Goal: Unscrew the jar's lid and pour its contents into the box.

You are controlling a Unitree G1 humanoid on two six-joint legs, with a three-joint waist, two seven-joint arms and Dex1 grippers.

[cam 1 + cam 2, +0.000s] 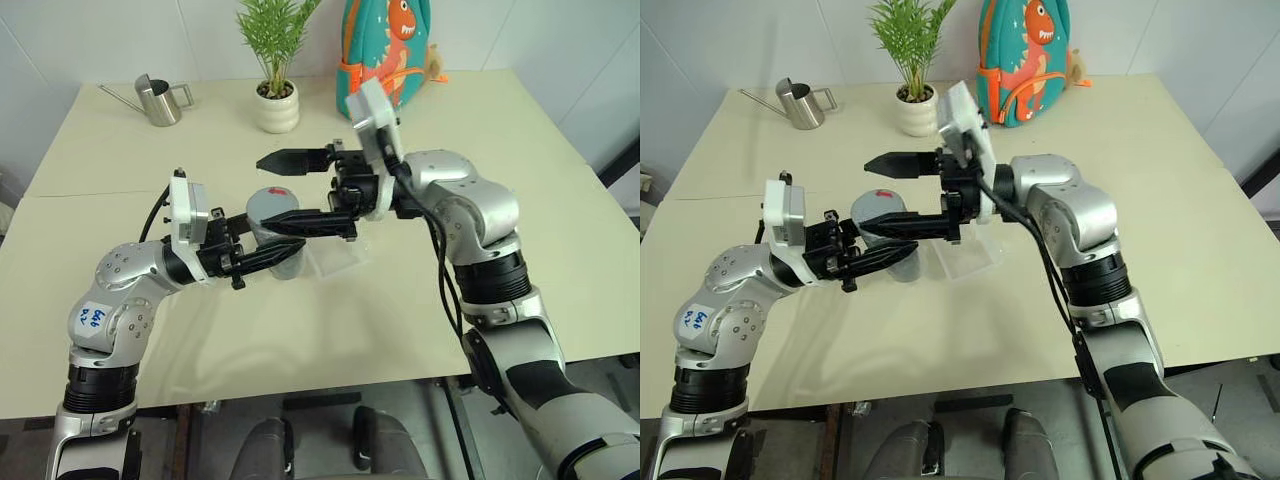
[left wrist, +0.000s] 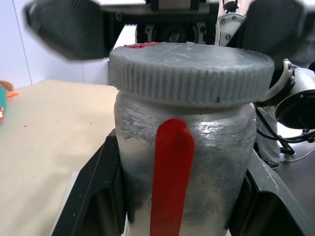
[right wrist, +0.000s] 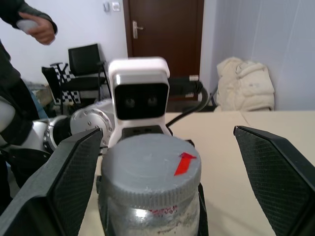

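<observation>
My left gripper (image 1: 283, 250) is shut on the jar (image 1: 278, 240) and holds it upright above the table, just left of the box (image 1: 338, 262). The jar (image 2: 182, 147) has a cloudy wall with a red vertical stripe; I cannot make out its contents through that wall. The grey lid (image 1: 270, 203) with its red mark sits on the jar. My right gripper (image 1: 263, 195) is open and reaches in from the right, level, with one finger (image 3: 74, 182) on each side of the lid (image 3: 147, 164) and not touching it. The box is clear, shallow and lies flat on the table.
A steel watering can (image 1: 160, 100), a white plant pot (image 1: 277, 105) and a dinosaur backpack (image 1: 390, 50) stand along the table's far side. A person's hand (image 3: 34, 27) shows beyond the table in the right wrist view.
</observation>
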